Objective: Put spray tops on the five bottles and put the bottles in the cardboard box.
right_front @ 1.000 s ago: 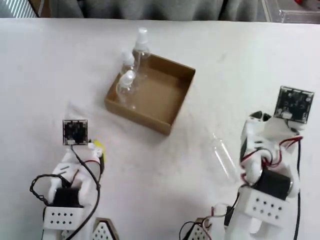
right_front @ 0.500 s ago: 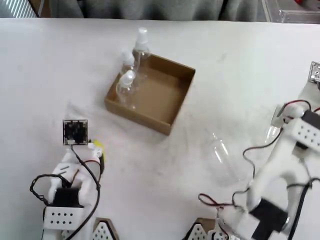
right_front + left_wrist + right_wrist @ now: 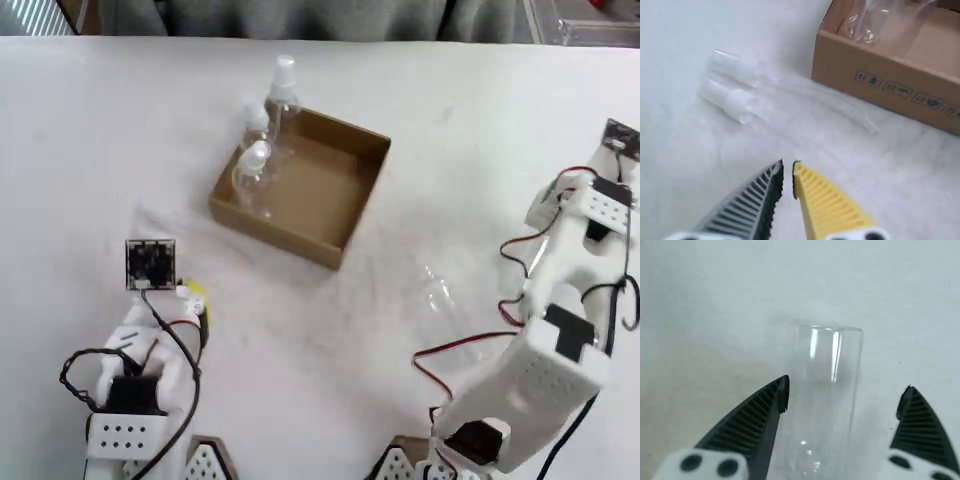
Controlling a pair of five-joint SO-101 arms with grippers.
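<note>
Straddling a clear bottle [image 3: 827, 360] that lies on its side on the white table [image 3: 700, 300], the right gripper [image 3: 847, 385] holds its jaws spread wide, one on each side of the bottle, gripping nothing. The left gripper [image 3: 787, 164] has its grey and yellow fingers drawn almost together with only a slit between, and it holds nothing. Near it, two spray tops [image 3: 727, 95] lie side by side on the table. Beyond them sits the cardboard box [image 3: 275, 225], with three capped bottles [image 3: 252, 165] lined up along its left side.
</note>
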